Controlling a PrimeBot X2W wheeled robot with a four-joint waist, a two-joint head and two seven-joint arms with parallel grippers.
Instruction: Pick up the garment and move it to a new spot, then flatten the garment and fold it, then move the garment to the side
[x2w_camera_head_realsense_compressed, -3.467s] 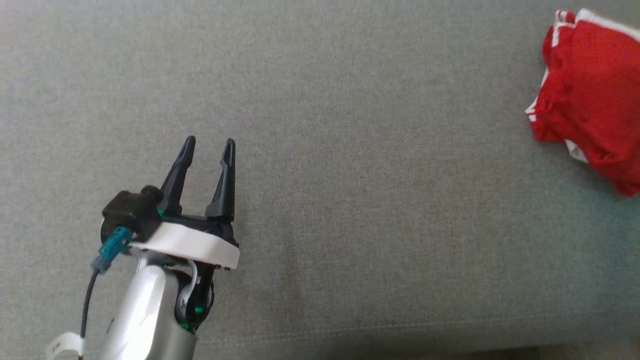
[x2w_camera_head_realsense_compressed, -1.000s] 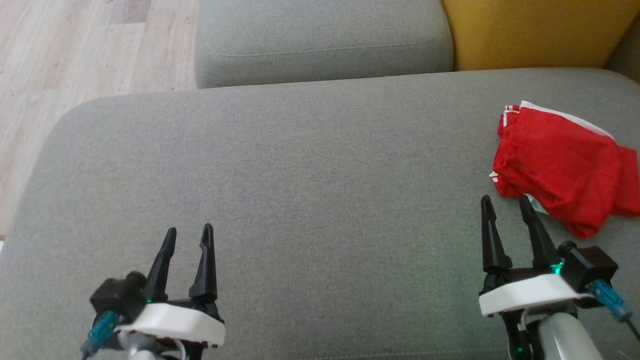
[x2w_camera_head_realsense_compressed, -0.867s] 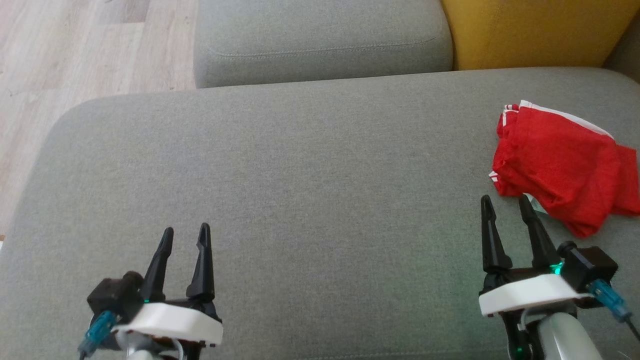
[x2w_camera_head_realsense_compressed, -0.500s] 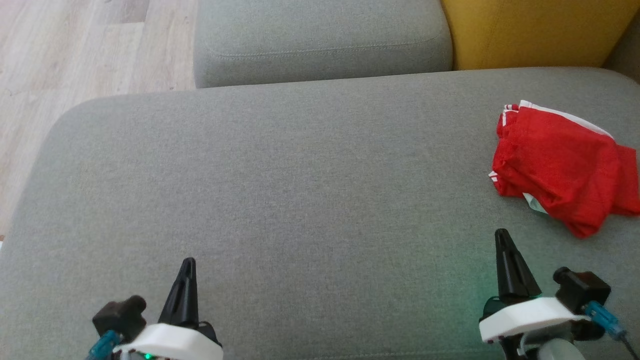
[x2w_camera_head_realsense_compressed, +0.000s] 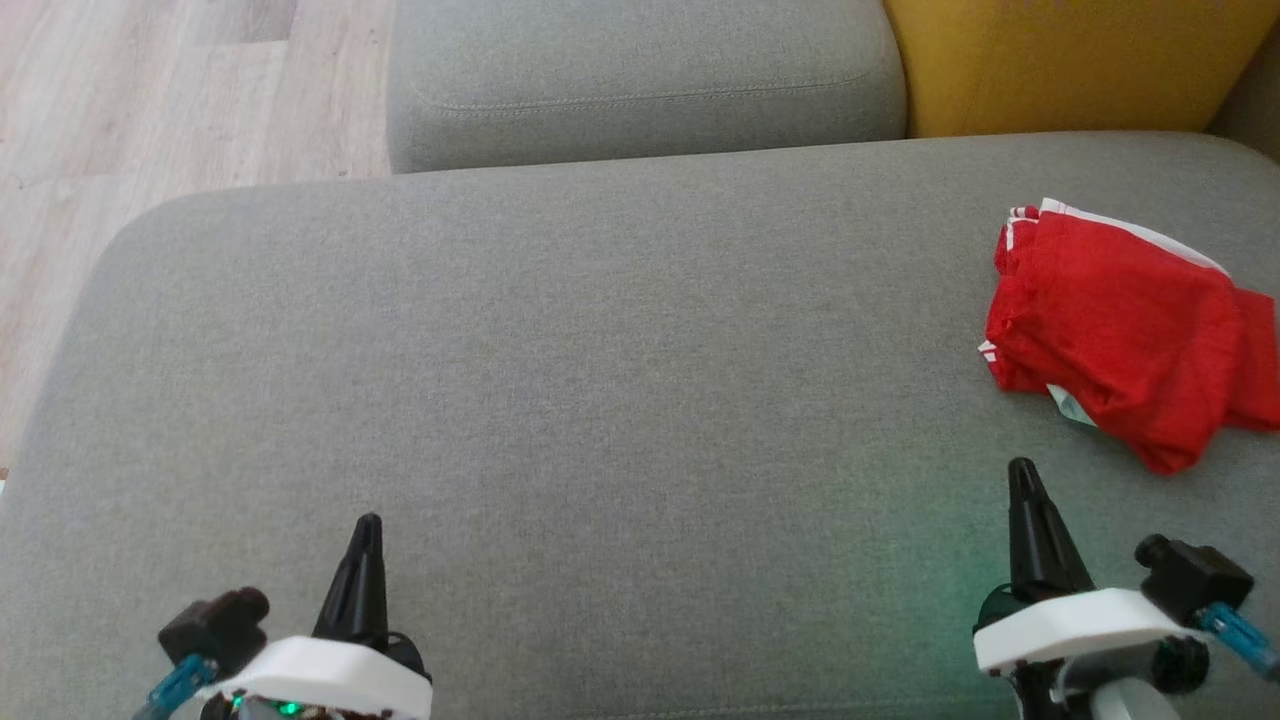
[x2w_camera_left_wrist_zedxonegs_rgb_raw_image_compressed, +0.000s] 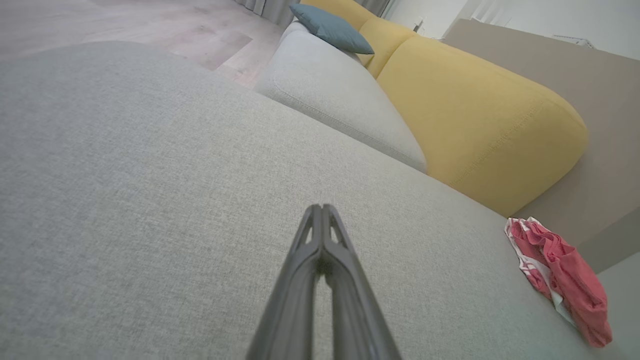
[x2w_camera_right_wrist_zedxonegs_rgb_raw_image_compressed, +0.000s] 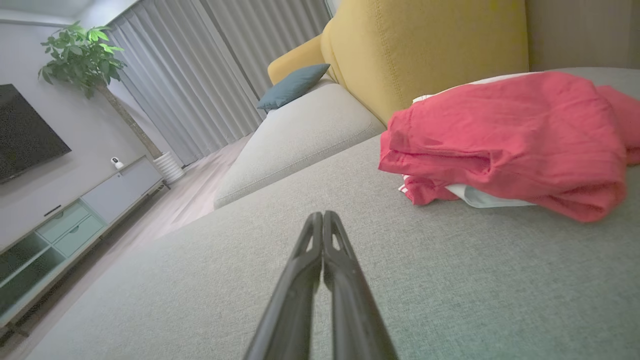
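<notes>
- Two end effectors were seen low in the head view: the left end effector (x2w_camera_head_realsense_compressed: 367, 522) at the lower left and the right end effector (x2w_camera_head_realsense_compressed: 1021, 466) at the lower right, both over the grey seat cushion (x2w_camera_head_realsense_compressed: 600, 380).
- Both were pressed together, each pair of fingers closed into one dark spike, and nothing was pinched in either. Same story in the wrist views, where the fingers were seen meeting at the tips.
- The garment (x2w_camera_head_realsense_compressed: 1120, 330), red with white trim, was found bundled at the far right of the seat cushion. It was loosely folded rather than flat, with a bit of white tucked under its near edge.
- It was lying ahead of the right end effector and a little to its right: near, but not touched. It was well apart from the left end effector.
- A yellow cushion (x2w_camera_head_realsense_compressed: 1060, 60) was seen behind the garment, with a second grey cushion (x2w_camera_head_realsense_compressed: 640, 80) beside it on the left.
- Wooden floor (x2w_camera_head_realsense_compressed: 150, 100) was visible at the upper left.
- A blue pillow (x2w_camera_left_wrist_zedxonegs_rgb_raw_image_compressed: 332, 27) was spotted farther along the sofa, plus grey curtains (x2w_camera_right_wrist_zedxonegs_rgb_raw_image_compressed: 200, 75) and a potted plant (x2w_camera_right_wrist_zedxonegs_rgb_raw_image_compressed: 80, 55) across the room.
</notes>
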